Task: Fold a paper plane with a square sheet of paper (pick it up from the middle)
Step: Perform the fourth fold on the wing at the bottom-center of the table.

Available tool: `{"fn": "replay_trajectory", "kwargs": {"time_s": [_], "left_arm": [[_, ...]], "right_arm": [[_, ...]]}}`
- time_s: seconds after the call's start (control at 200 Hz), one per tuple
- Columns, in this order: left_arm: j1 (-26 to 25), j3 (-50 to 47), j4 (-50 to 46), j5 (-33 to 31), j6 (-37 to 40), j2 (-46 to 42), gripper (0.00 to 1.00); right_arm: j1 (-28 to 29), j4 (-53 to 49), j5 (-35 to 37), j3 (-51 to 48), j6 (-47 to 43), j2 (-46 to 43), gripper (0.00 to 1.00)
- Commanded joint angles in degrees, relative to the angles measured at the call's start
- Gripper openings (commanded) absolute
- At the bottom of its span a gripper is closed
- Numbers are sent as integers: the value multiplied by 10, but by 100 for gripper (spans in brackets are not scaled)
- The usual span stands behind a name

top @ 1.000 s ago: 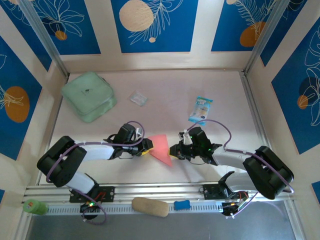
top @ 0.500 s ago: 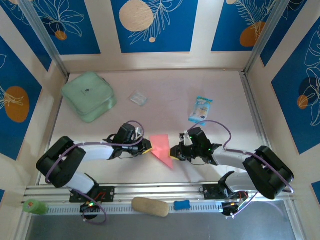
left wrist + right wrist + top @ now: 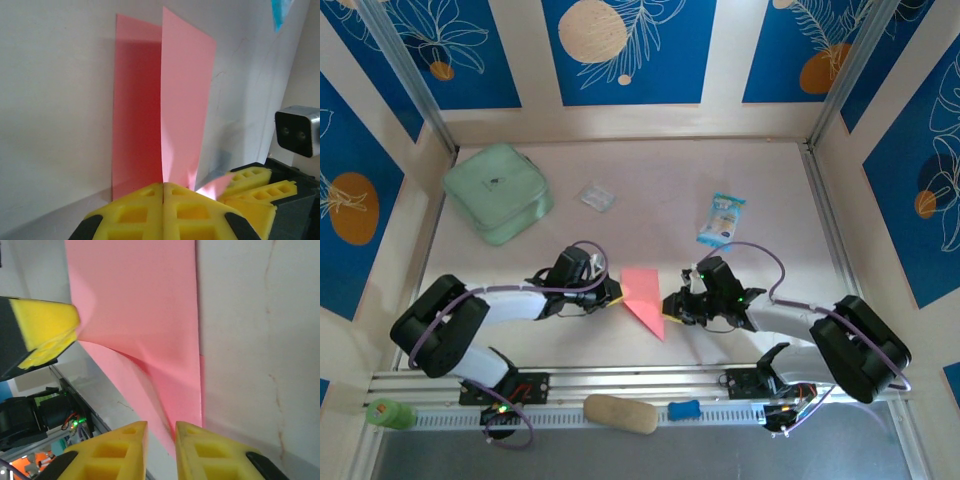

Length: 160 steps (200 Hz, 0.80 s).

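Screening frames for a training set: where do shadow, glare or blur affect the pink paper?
Left wrist: the pink paper is sharp, its inner fold in deep red shadow, a glare patch beside the left gripper's fingers. Right wrist: evenly lit, the right gripper's fingers slightly soft. Top external: even light, no blur.

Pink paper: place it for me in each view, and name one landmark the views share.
Top external: paper mid-table, between left gripper and right gripper.
Left wrist: paper rises up the middle from the bottom edge.
Right wrist: paper covers the upper middle.
Shared landmark: left gripper, pinching the paper: bottom centre in its own view, left edge in the right wrist's.
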Motion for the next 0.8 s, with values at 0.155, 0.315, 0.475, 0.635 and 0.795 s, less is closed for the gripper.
{"fn": "replay_trajectory", "kwargs": {"time_s": [0.155, 0.315, 0.475, 0.635, 0.795], "left_arm": [[4, -15, -26, -31, 13, -41, 0], [4, -28, -34, -47, 14, -61, 0], [4, -32, -26, -50, 8, -71, 0], [4, -28, -51, -48, 4, -90, 0], [4, -20, -96, -56, 12, -115, 0]], "right_arm": [[-1, -87, 41, 17, -23, -34, 36], [4, -119, 59, 31, -15, -45, 39], [33, -209, 133, 64, 46, -60, 40], [72, -288, 201, 108, 108, -90, 41], [97, -330, 263, 128, 154, -116, 41]]}}
